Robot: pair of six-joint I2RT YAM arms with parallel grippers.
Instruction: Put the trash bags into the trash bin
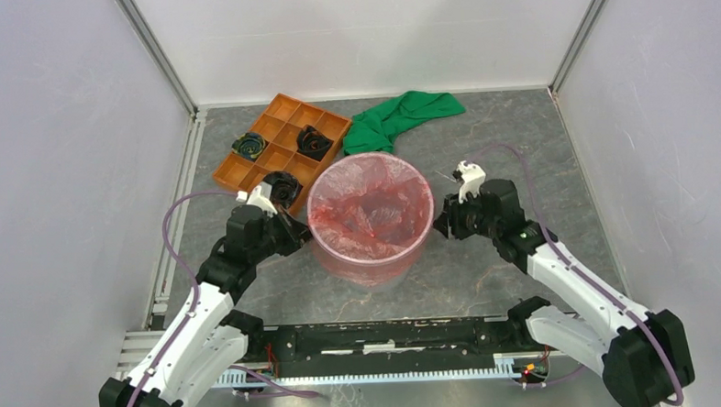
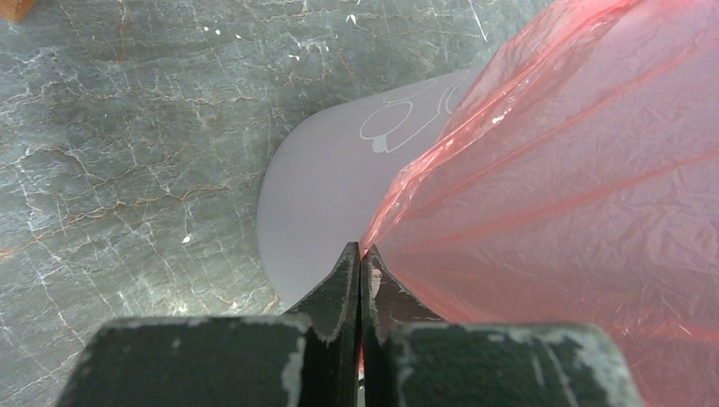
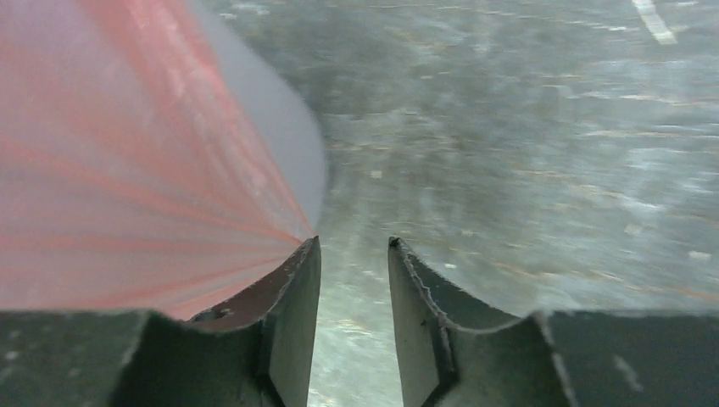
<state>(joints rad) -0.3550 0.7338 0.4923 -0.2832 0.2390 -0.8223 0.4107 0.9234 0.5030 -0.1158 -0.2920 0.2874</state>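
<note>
The red-pink trash bag point(image 1: 369, 212) is spread open inside the round greyish-white trash bin point(image 1: 369, 267), its edge stretched over the rim. My left gripper point(image 1: 301, 235) is at the bin's left side, shut on the bag's edge. In the left wrist view the gripper point(image 2: 361, 253) pinches the red film point(image 2: 576, 170) beside the bin's wall point(image 2: 322, 195). My right gripper point(image 1: 441, 224) is at the bin's right side. In the right wrist view the gripper point(image 3: 354, 246) is open with only table between the fingers; the bag point(image 3: 127, 170) lies just left of the left finger.
An orange compartment tray point(image 1: 277, 152) holding dark coiled items stands behind and left of the bin. A green cloth point(image 1: 399, 117) lies behind the bin. White walls and metal frame posts close in the table on three sides.
</note>
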